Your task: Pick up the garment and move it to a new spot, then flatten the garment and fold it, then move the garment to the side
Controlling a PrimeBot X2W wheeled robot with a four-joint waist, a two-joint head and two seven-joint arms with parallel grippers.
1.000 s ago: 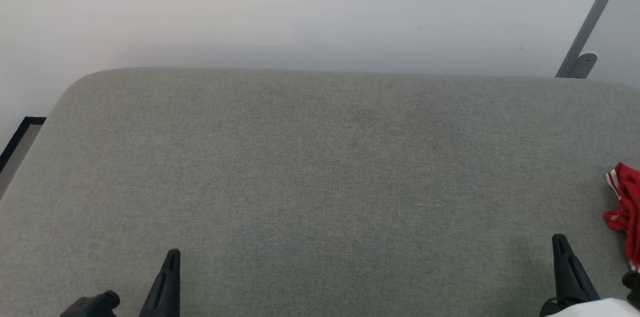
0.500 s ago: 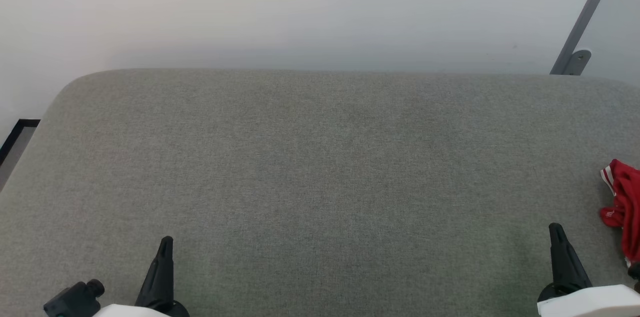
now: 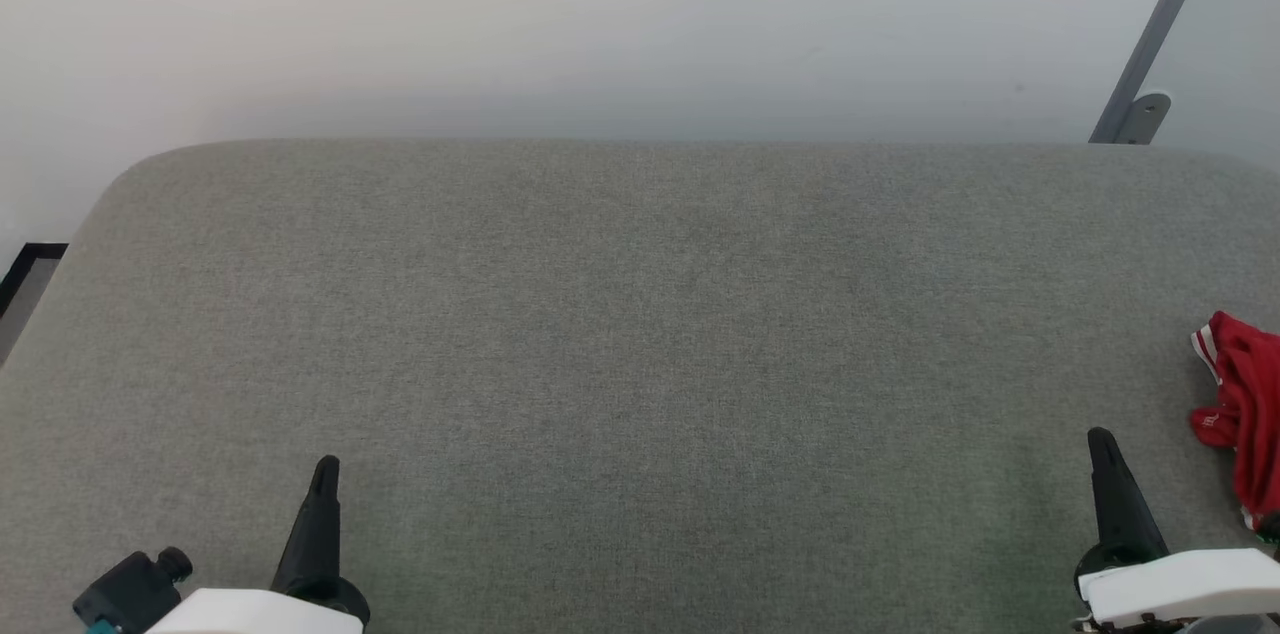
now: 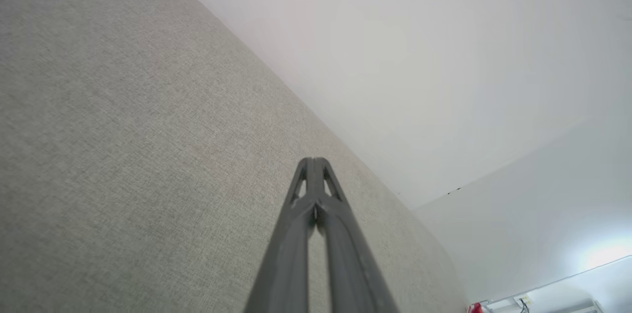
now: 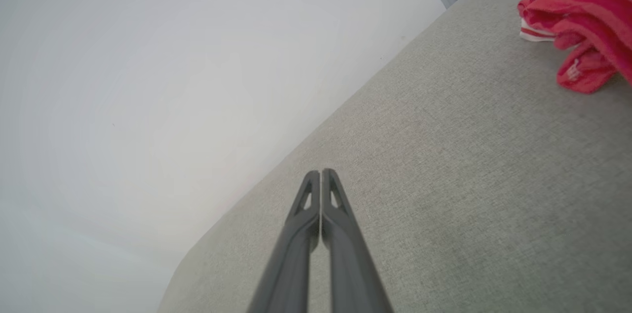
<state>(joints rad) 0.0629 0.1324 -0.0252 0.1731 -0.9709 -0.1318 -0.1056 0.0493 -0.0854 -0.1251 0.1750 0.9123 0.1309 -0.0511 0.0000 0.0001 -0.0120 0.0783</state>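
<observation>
The garment [image 3: 1245, 414] is a crumpled red heap with red-white striped trim, lying at the right edge of the grey fabric surface [image 3: 640, 334] and partly cut off by the frame. In the right wrist view the garment [image 5: 582, 21] sits at the upper right. My right gripper [image 3: 1100, 439] is shut and empty, hovering over the surface to the left of the garment and apart from it; its tips [image 5: 321, 172] meet. My left gripper [image 3: 325, 464] is shut and empty at the lower left, its fingertips [image 4: 313, 160] pressed together above bare fabric.
A pale wall [image 3: 600, 14] rises behind the surface's far edge. A grey metal bar with a bracket [image 3: 1140, 109] leans at the back right. A dark-framed strip of floor [image 3: 25, 279] shows past the rounded left corner. A black knob [image 3: 135, 584] sticks out on my left arm.
The head camera has shifted, so the whole scene slid slightly left. Both grippers have reached a little farther forward over the surface, with more white forearm showing. The garment lies as before.
</observation>
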